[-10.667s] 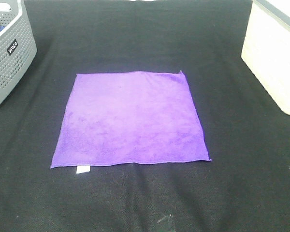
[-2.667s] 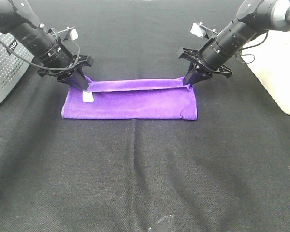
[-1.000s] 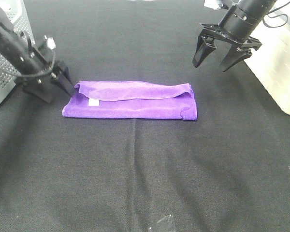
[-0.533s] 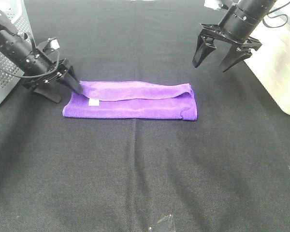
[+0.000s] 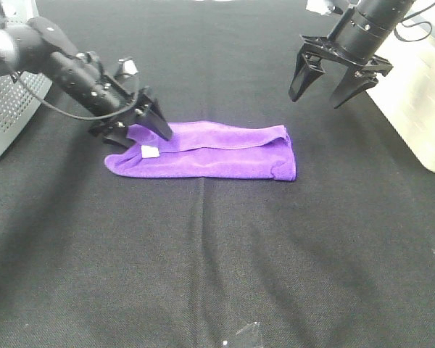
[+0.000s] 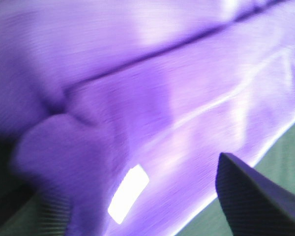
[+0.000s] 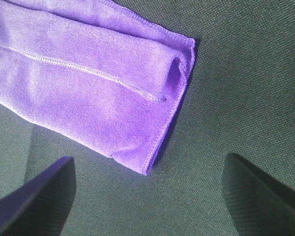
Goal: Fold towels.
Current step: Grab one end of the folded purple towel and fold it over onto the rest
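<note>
The purple towel (image 5: 217, 151) lies folded in half as a long strip on the black table cover. Its white tag (image 5: 149, 151) shows near the left end. My left gripper (image 5: 139, 134) is low over that left end, jaws apart, with the bunched cloth between them. In the left wrist view the towel (image 6: 137, 73) fills the frame, with the tag (image 6: 129, 193) and one finger (image 6: 250, 196) beside it. My right gripper (image 5: 317, 100) is open and empty, raised behind the towel's right end. The right wrist view shows that end (image 7: 137, 123) below the open gripper (image 7: 148, 162).
A grey perforated basket (image 5: 7, 94) stands at the far left. A cream box (image 5: 413, 94) stands at the far right. A small scrap of clear tape (image 5: 246, 333) lies near the front edge of the black table cover (image 5: 217, 254).
My left gripper has moved right onto the towel's left end, pushing that end and the tag a little to the right and bunching the cloth. The right gripper has moved too, and is now still.
</note>
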Action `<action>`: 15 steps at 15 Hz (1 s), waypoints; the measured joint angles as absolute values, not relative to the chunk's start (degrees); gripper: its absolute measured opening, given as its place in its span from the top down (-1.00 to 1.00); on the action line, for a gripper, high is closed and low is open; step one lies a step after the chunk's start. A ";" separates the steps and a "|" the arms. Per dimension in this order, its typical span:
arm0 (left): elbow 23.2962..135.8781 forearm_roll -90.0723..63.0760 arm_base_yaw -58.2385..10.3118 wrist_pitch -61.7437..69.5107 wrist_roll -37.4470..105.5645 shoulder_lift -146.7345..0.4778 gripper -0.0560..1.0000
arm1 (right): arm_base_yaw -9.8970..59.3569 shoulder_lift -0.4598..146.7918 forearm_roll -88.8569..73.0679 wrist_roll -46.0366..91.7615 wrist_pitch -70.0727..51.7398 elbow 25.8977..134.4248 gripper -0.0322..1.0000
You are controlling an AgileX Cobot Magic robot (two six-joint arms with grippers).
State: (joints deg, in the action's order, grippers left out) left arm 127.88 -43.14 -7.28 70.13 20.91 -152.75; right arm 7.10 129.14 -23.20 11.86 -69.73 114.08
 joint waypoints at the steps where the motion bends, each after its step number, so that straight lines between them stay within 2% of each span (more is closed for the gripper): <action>1: 127.94 -42.51 -7.51 69.90 20.86 -152.92 -0.32 | 7.10 129.14 -23.20 11.86 -69.73 114.08 -0.58; 3: 127.94 -40.16 -7.51 68.93 20.00 -153.15 0.09 | 7.10 129.14 -23.20 11.86 -69.73 114.08 -0.58; 5: 127.94 -37.70 -7.51 68.30 19.82 -153.21 0.68 | 7.10 129.14 -23.20 11.80 -69.73 114.08 -0.58; 6: 127.94 -37.36 -7.51 68.30 19.88 -153.21 0.79 | 7.10 129.14 -23.20 10.94 -69.73 114.08 -0.58; 10: 127.54 -33.00 -7.45 68.30 19.88 -151.20 0.79 | 7.10 126.05 -21.54 8.77 -69.67 113.50 -0.58; 15: 123.30 -25.50 -2.75 69.21 20.97 -142.95 0.79 | 7.10 117.63 -17.99 7.79 -69.73 105.65 -0.58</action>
State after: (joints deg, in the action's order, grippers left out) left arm 123.30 -25.50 -2.75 69.21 20.97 -142.95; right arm 7.10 117.63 -17.99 7.79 -69.73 105.65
